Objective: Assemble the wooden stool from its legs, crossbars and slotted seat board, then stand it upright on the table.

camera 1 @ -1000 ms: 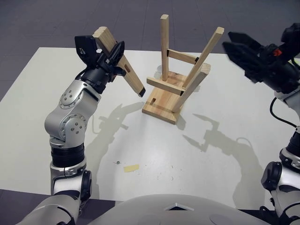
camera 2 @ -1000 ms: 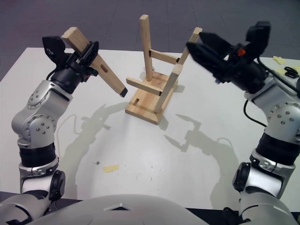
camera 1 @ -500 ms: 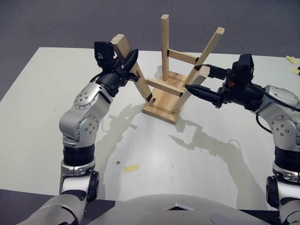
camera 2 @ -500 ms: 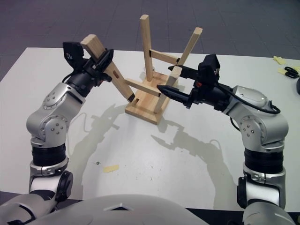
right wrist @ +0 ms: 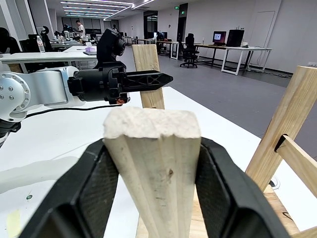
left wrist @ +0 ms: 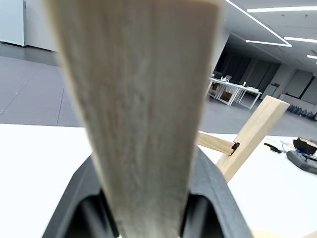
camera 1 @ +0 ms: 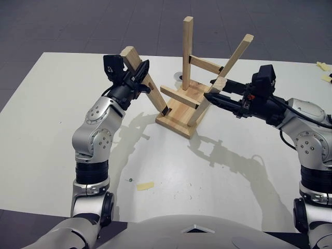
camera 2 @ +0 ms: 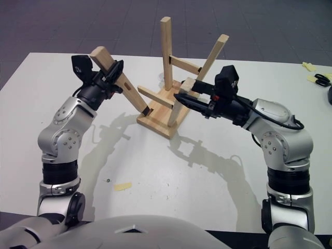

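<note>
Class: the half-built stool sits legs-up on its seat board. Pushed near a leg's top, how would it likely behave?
Probably stiff: the legs are solid wood, braced by crossbars. Likely to tip before sliding, as tall legs rise from a small seat board. Probably light, being slender sticks on a thin board.

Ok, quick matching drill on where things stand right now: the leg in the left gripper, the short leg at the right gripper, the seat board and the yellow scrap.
Things:
1. loose leg
2. short leg
3. seat board
4. yellow scrap

States:
A. lying alone on the table, on the robot's side
B. gripped by the right gripper
C. on the table, legs standing up from it
D. tilted in the left gripper, lower end at the board's edge

Pairs: 1-D, 2-B, 3-C, 4-A
</note>
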### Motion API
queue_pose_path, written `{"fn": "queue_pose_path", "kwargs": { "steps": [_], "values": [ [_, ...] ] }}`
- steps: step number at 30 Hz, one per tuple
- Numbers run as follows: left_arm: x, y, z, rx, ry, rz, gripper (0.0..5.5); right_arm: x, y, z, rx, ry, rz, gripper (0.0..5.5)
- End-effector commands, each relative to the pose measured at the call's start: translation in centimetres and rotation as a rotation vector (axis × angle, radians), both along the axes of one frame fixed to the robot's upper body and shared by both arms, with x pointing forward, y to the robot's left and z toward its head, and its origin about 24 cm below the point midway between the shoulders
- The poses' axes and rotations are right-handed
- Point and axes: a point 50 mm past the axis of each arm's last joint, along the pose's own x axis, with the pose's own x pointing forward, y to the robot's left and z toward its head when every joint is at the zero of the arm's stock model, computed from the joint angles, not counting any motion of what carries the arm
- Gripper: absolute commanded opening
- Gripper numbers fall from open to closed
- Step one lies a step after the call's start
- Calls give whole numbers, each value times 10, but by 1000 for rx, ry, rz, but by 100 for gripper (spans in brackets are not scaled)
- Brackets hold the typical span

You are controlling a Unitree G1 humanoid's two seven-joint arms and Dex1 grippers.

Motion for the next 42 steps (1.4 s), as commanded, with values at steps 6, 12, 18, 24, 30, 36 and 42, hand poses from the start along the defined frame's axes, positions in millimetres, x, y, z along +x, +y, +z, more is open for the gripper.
{"fn": "queue_pose_path", "kwargs": {
  "steps": [6,12,18,24,30,36,42],
  "values": [
    [5,-2,-2,-26,7,-71,102,-2,5,-4,-4,19,20,218],
    [7,-2,-6,60,13,-84,102,-3,6,-4,0,12,11,218],
    [7,3,-8,94,15,-62,102,-4,6,-5,-7,8,9,217],
    [5,-2,-15,102,35,-75,102,-4,7,-6,-9,13,22,215],
    [6,-6,-14,95,33,-85,102,-11,12,-2,40,41,107,215],
    [4,-4,-22,142,70,-115,102,-18,10,-8,47,76,149,215],
    [-7,-20,-30,251,113,-265,103,-22,16,-15,42,96,177,215]
  ]
}}
